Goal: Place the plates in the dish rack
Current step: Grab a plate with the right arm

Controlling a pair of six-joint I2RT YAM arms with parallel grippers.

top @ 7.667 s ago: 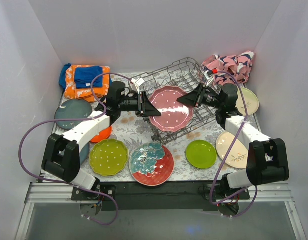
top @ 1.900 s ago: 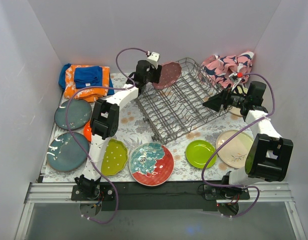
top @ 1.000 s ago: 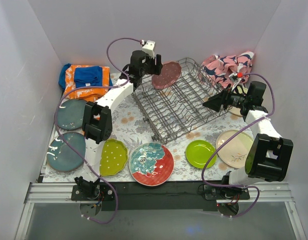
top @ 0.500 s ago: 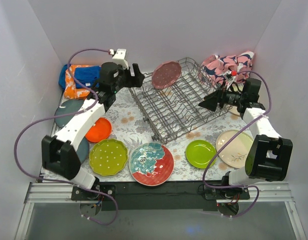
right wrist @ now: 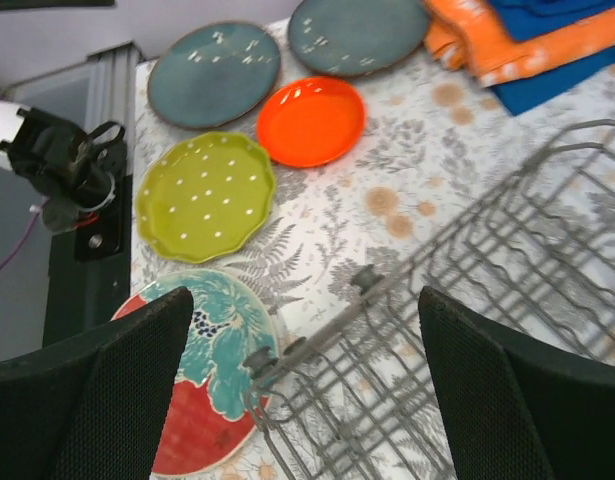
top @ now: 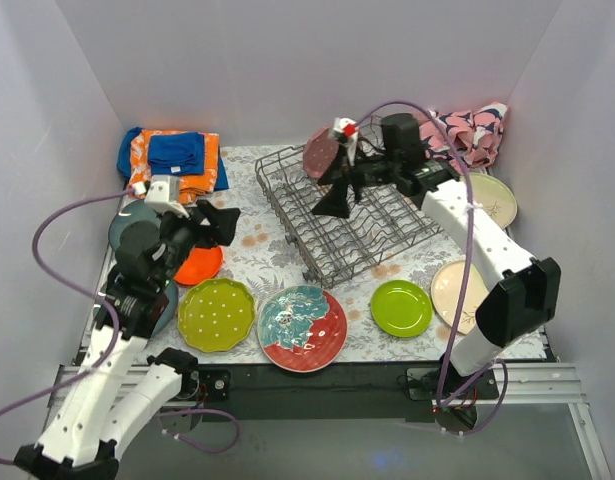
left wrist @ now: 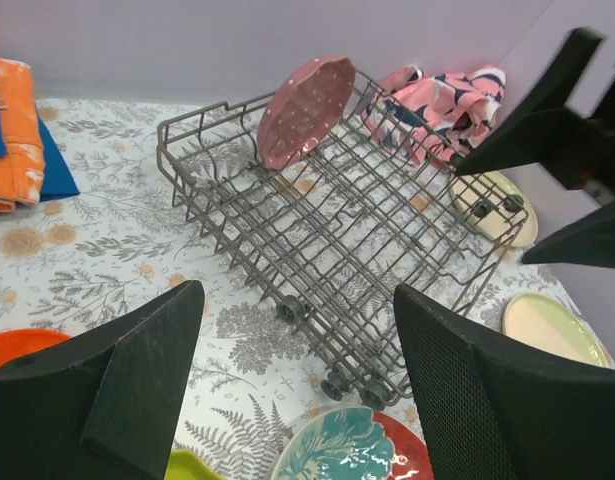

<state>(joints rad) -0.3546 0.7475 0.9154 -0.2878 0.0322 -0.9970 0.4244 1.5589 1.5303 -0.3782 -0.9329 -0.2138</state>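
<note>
Plainly, both arms were empty-handed. The left end effector hung over the counter left of the dish rack, its fingers spread wide with nothing between them. The orange plate lay flat just on its near side, and its wrist camera caught only a sliver of that plate at the lower left edge.

The right end effector was over the left part of the rack, likewise released, its two dark fingers far apart and holding nothing. The pink dotted plate stood tilted among the tines at the rack's far left corner, just beyond this end effector. From above we could not tell whether they touched, but the left wrist view showed a clear gap between the plate and the right arm's fingertips.

The other plates lay flat on the counter. The yellow-green dotted plate, the floral plate and the lime plate sat in a row along the near side of the rack. A cream plate was partly hidden behind the right arm. Two slate-blue plates lay on the left, partly under the left arm. Folded orange-blue cloths rested in the far left corner
</note>
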